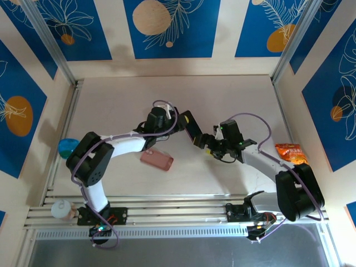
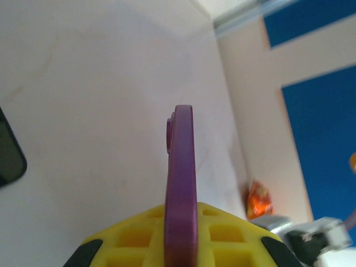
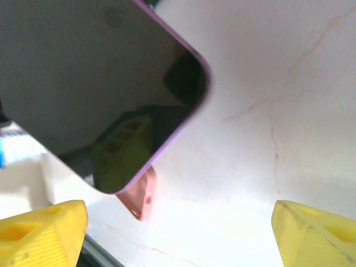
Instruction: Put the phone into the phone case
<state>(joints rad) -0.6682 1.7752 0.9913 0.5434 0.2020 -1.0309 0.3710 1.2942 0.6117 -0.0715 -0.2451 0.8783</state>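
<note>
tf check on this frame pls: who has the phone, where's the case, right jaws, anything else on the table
1. The left gripper is shut on the purple phone. True.
2. The phone already sits in the pink case. False: the case lies on the table, apart from the phone, which is held above it.
3. The right gripper is clamped on the phone. False: its jaws stand wide open with nothing between them.
4. An orange snack bag lies near the table's right edge. True.
</note>
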